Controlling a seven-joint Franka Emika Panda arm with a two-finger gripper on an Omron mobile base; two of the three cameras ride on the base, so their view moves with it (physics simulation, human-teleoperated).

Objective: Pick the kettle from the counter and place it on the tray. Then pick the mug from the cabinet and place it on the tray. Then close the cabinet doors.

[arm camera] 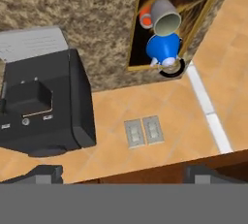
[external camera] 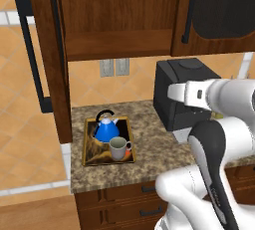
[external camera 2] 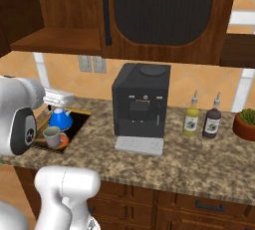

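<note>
Closest to you is the arm itself, raised up over the counter, and the gripper has its jaws spread wide with nothing between them; in the hand view you get the two dark tips at the bottom edge, far apart. Past that, the tray sits flat on the left end of the counter with both things already on it. The mug stands upright at the near end of the tray, handle out to the right, and the kettle is just behind it, close enough that they look like they touch. To the right of the tray you've got a black coffee machine, then two bottles and a potted plant further along. Up top, the cabinet is open: the left door swings out toward you and the right door is shut.
</note>
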